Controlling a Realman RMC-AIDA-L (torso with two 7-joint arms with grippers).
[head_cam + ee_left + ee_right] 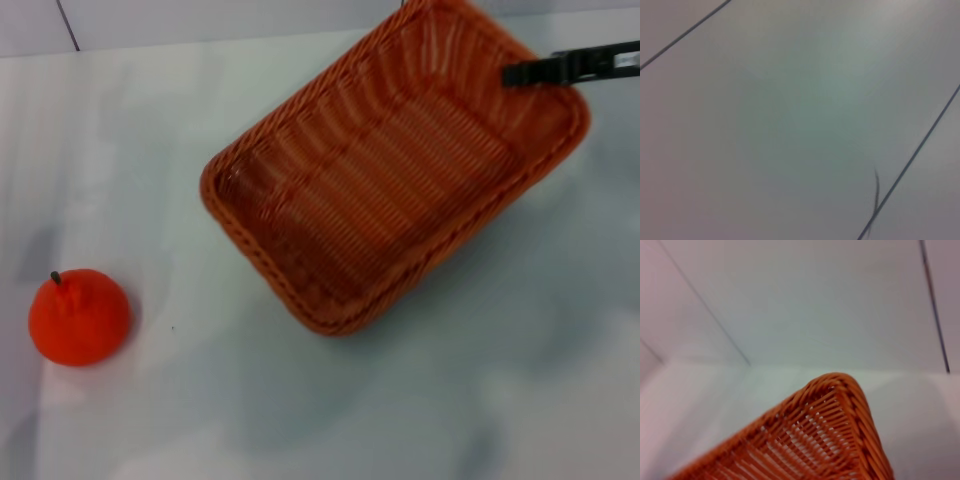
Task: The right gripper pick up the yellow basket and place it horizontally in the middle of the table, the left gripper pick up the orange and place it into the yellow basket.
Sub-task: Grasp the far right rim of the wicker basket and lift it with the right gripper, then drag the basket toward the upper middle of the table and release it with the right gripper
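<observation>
The yellow basket, orange-brown wicker, lies at a slant on the white table, one corner past the far edge of the head view. The right gripper reaches in from the right, and its black tip is over the basket's far right end, just inside the braided rim. The right wrist view shows a rounded corner of the basket close below. The orange sits at the near left of the table, well apart from the basket. The left gripper is out of view.
The left wrist view shows only a pale surface crossed by thin dark lines. Bare table lies between the orange and the basket and along the near side.
</observation>
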